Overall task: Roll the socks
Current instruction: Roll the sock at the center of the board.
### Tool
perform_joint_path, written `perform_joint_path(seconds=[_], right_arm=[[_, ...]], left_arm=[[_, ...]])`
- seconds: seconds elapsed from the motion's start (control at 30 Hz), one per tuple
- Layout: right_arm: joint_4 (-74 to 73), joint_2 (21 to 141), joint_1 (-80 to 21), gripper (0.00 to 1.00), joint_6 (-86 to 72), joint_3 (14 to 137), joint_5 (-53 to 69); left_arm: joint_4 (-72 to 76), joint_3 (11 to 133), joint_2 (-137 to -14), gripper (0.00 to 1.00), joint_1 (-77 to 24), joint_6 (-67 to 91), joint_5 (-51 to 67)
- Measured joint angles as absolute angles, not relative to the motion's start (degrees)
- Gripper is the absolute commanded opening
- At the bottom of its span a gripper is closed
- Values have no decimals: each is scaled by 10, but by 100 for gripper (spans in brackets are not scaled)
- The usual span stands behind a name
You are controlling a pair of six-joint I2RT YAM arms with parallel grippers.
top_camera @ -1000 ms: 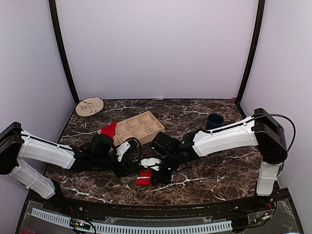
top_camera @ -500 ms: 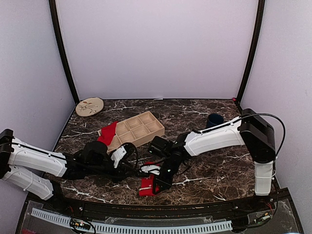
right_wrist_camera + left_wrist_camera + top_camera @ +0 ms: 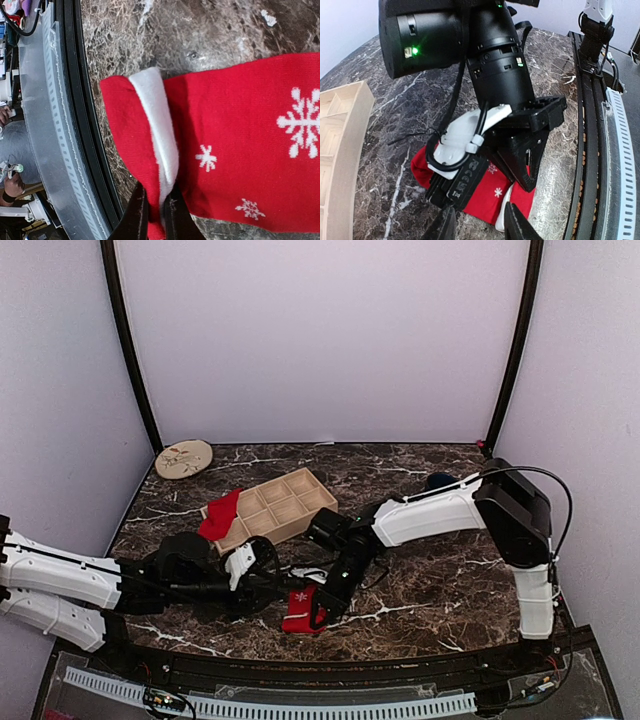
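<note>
Down at the near edge, the sock [image 3: 297, 612] lies flat on the marble table [image 3: 440, 585], just beside the black rim [image 3: 85, 125] (red, with white snowflakes and a white cuff, plain in the wrist view). The right gripper [image 3: 155, 205] is clamped on it, both fingers pinched together over the folded cuff at the end facing the rim. The right arm [image 3: 430, 520] comes in from the right, forearm low over the table, wrist bent down toward the rim. The left arm [image 3: 60, 575] lies almost flat along the left side. The left gripper [image 3: 480, 215] points at the sock with its fingers apart, the sock's edge just ahead of the tips; whether they touch it I cannot tell. Open marble runs right of the sock toward the right arm's base. Farther back sits a wooden tray [image 3: 285, 502] with a second sock [image 3: 222, 515] draped over its left end, and more open marble lies behind it. Beyond, a plate [image 3: 184, 458] sits in the far left corner and a dark cup [image 3: 437, 480] peeks out behind the right arm.
</note>
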State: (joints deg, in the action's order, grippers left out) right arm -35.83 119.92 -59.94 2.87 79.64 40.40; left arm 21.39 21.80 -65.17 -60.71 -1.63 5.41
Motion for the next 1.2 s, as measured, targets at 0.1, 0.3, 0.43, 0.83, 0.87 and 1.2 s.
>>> perform_joint_path(seconds=[0.1, 0.3, 0.43, 0.83, 0.87, 1.2], right_arm=[[-360, 1206, -594, 0, 26, 802, 416], [-368, 1226, -579, 0, 24, 814, 443], [-374, 1228, -573, 0, 22, 818, 462], [-382, 1237, -569, 0, 22, 820, 499], [-382, 1237, -569, 0, 22, 820, 500], [-383, 1238, -569, 0, 22, 820, 508]], left_arm=[[221, 217, -639, 36, -607, -25, 50], [219, 221, -668, 33, -607, -49, 76], [205, 232, -702, 32, -611, -68, 107], [147, 284, -780, 38, -619, -132, 173], [141, 289, -788, 38, -620, -136, 177], [105, 325, -845, 39, -621, -163, 182]])
